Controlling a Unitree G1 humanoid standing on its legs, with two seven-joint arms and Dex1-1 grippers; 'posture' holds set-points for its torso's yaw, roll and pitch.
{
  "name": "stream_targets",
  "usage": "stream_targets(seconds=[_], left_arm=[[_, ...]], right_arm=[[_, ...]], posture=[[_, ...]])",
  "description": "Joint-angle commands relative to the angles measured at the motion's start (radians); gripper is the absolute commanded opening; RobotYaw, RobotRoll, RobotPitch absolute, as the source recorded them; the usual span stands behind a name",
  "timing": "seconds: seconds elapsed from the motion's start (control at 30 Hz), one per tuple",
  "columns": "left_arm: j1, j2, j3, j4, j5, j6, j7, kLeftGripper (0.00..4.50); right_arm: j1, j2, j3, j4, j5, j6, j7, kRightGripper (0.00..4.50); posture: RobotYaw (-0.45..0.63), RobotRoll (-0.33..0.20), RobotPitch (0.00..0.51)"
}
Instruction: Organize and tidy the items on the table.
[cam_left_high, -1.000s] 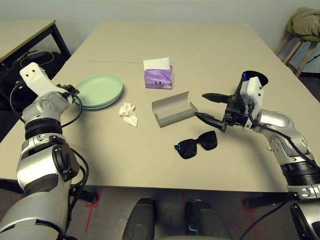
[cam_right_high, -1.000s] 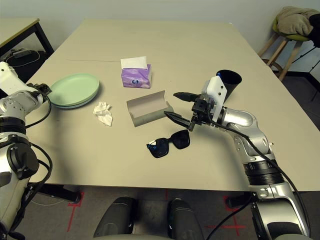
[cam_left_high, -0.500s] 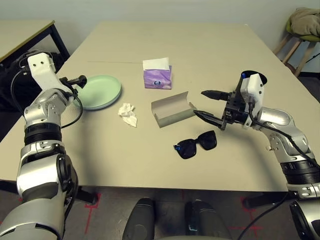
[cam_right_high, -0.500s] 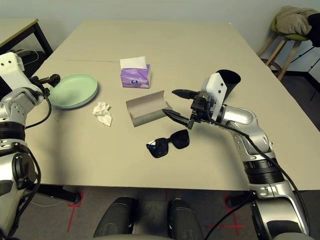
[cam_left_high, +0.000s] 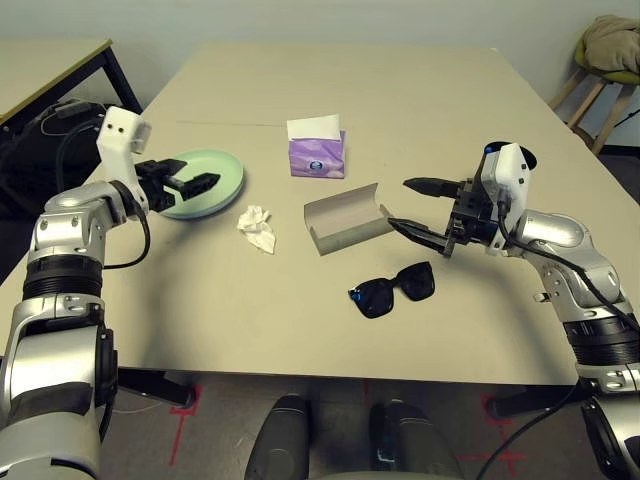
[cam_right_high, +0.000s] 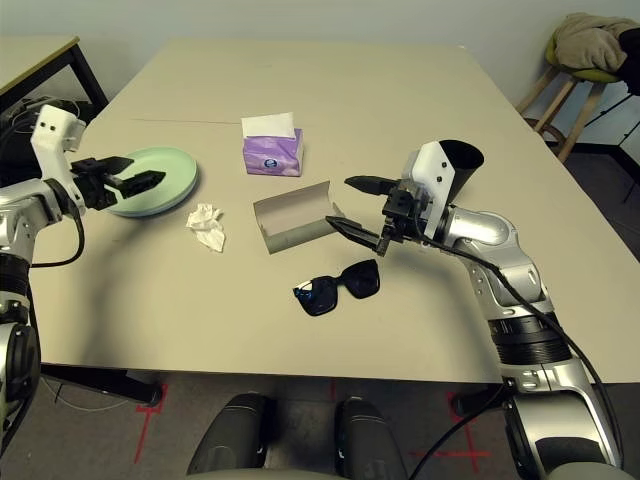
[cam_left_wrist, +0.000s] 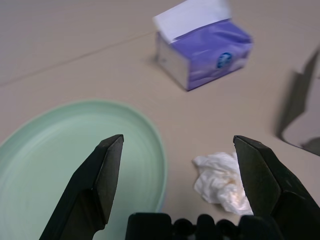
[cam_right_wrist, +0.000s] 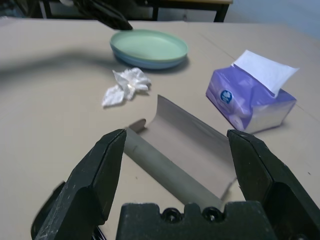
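My left gripper (cam_left_high: 203, 184) hovers open over the near left rim of the stacked pale green and pale blue plates (cam_left_high: 222, 176). A crumpled white tissue (cam_left_high: 257, 228) lies just right of the plates. The grey glasses case (cam_left_high: 345, 217) lies open mid-table, with the black sunglasses (cam_left_high: 393, 289) in front of it. My right gripper (cam_left_high: 402, 203) is open at the case's right end, a little above the table (cam_left_high: 400, 110). The purple tissue box (cam_left_high: 316, 150) stands behind the case. The black cup (cam_right_high: 460, 155) stands behind my right wrist.
A smaller tan desk with black legs (cam_left_high: 50, 65) stands at the far left, with cables beside it. A wooden stool with a bundle of cloth (cam_left_high: 608, 48) stands at the far right, off the table.
My left arm has swung in from the table's left edge until its open gripper is over the plates' rim. The right arm has barely moved.
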Motion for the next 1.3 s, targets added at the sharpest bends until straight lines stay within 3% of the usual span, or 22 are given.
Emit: stream_targets(seconds=[0.03, 0.43, 0.57, 0.9, 1.13, 1.3], left_arm=[[0.011, -0.011, -0.020, 0.013, 0.014, -0.013, -0.050, 4.46], [0.069, -0.032, -0.119, -0.035, 0.058, -0.004, -0.173, 4.46], [0.048, -0.051, -0.145, 0.016, 0.107, -0.070, -0.147, 4.46], [-0.014, -0.095, -0.185, 0.088, 0.159, -0.056, -0.168, 4.46], [-0.053, -0.127, -0.177, 0.150, 0.177, -0.008, -0.110, 4.46], [-0.056, -0.143, -0.182, 0.162, 0.188, 0.008, -0.065, 4.46]], right_arm=[[0.007, -0.009, 0.008, -0.008, -0.008, -0.006, 0.014, 4.50], [0.006, -0.005, 0.009, 0.006, -0.011, -0.026, 0.032, 4.50], [0.004, -0.003, 0.006, 0.025, -0.016, -0.049, 0.038, 4.50], [0.018, -0.007, -0.002, 0.032, -0.013, -0.075, 0.039, 4.50], [0.022, -0.035, 0.012, -0.023, 0.000, 0.117, -0.005, 4.50], [0.015, -0.039, 0.017, -0.033, -0.008, 0.135, 0.002, 4.50]], posture=[[0.17, 0.000, 0.076], [0.17, 0.000, 0.065], [0.17, 0.000, 0.064], [0.15, 0.000, 0.066], [0.15, 0.000, 0.066], [0.16, 0.000, 0.068]])
